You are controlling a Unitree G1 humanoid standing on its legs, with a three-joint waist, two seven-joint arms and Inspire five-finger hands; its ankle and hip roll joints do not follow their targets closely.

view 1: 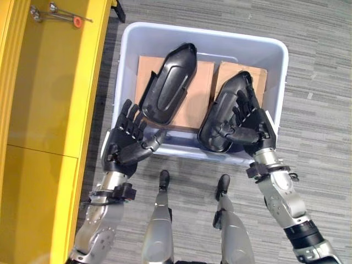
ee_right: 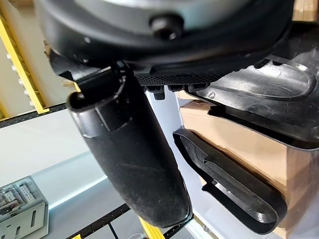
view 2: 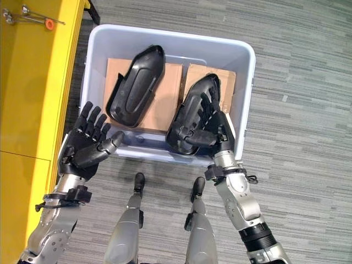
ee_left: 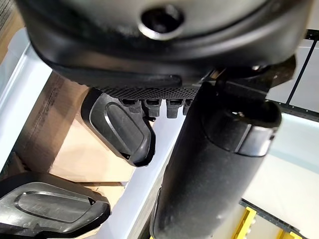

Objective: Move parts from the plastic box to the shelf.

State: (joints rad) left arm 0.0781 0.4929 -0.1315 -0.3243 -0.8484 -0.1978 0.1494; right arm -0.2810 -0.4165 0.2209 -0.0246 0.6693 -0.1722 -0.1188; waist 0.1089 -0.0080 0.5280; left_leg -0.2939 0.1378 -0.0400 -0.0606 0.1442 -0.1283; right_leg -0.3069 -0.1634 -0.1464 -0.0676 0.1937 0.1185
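Over plastic box [view 1: 275, 60]: right hand [view 1: 250, 124] lies open on black part [view 1: 225, 118]; left hand [view 1: 129, 140] spread, empty.

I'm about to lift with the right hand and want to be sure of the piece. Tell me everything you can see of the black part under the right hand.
The black part is a long moulded shell, plastic by its look, with a raised rim, one rounded end and one tapering end. It lies tilted in the plastic box, its far end leaning on a brown cardboard block, its near end against the box's front wall. The right hand lies on it, fingers spread along its surface and thumb across its near end. A second, similar part lies beside it, apart.
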